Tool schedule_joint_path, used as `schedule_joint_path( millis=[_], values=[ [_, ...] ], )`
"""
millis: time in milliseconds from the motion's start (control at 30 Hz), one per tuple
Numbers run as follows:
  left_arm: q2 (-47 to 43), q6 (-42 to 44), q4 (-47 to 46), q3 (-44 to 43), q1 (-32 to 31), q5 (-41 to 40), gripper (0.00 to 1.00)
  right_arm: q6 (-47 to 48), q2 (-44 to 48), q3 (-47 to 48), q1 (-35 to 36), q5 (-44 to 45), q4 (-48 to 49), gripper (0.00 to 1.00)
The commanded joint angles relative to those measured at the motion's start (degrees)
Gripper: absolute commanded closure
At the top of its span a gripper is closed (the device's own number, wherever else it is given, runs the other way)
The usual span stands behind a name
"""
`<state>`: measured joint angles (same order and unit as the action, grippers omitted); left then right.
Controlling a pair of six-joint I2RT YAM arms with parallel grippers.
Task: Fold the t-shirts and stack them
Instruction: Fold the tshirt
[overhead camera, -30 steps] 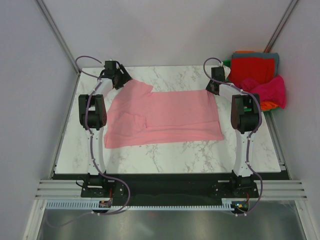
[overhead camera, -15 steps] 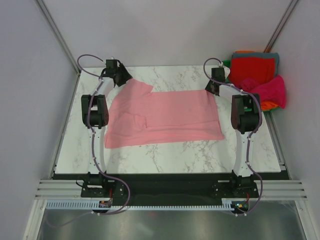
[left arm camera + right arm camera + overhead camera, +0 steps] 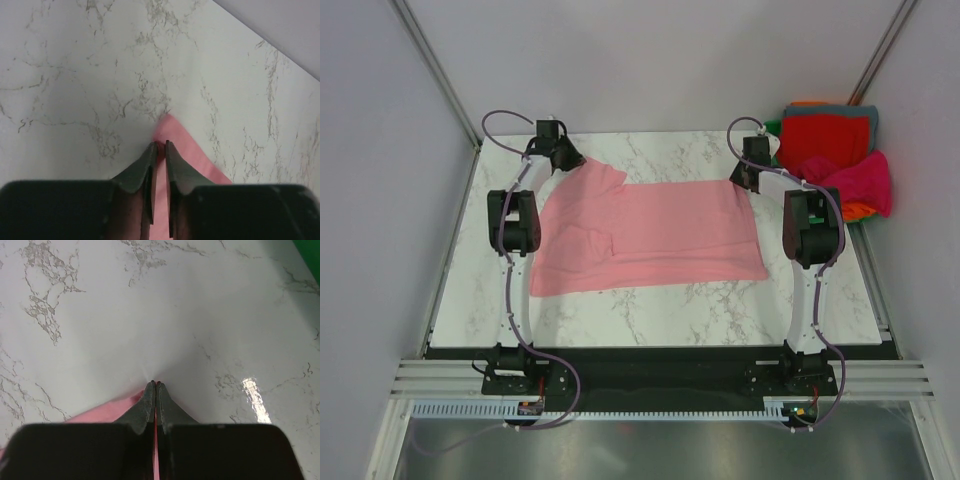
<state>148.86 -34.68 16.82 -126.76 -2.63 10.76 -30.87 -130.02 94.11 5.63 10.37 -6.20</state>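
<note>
The left gripper (image 3: pixel 570 158) has slid a little rightward along the far side of the table (image 3: pixel 650 310), closing on its tip of the salmon-pink t-shirt (image 3: pixel 650 235). The right gripper (image 3: pixel 748 178) has not shifted. Each gripper is at the cloth, the left on the far left tip and the right on the far right corner. The t-shirt lies flat with its long axis running left to right, and its whole body is on the near side of both grippers. Folding likely means drawing that far edge toward the near edge, with both arms equally well placed.
</note>
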Motion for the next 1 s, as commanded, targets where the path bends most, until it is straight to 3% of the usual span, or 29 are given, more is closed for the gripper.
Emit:
schedule_joint_path(
  millis=[0,67,300,400,633,967],
  values=[
    [2.31,0.84,1.81,-2.96,-0.35,1.72,0.85,-0.59,1.96,-1.47,0.35,-0.97,-1.63,1.00],
    [2.32,1.27,1.73,-3.49,-0.35,1.54,0.98,-0.59,2.05,-1.64,0.35,-1.05,-1.54,1.00],
    [-5.14,3.39,-0.29,2.29,-0.18,-1.27,0.98,-0.15,5.12,-4.09,0.35,-0.88,-1.19,1.00],
    [-12.50,3.47,-6.60,14.38,-0.27,-0.66,0.98,0.55,8.45,-7.25,0.35,-0.79,0.13,1.00],
    [-27.10,5.23,-16.46,31.90,-0.27,-3.03,0.98,0.20,14.61,-13.33,0.35,-1.58,2.42,1.00],
    [-38.28,6.55,-21.21,42.73,-0.27,-2.85,0.98,0.99,21.90,-16.49,0.35,-1.50,-0.21,1.00]
  ],
)
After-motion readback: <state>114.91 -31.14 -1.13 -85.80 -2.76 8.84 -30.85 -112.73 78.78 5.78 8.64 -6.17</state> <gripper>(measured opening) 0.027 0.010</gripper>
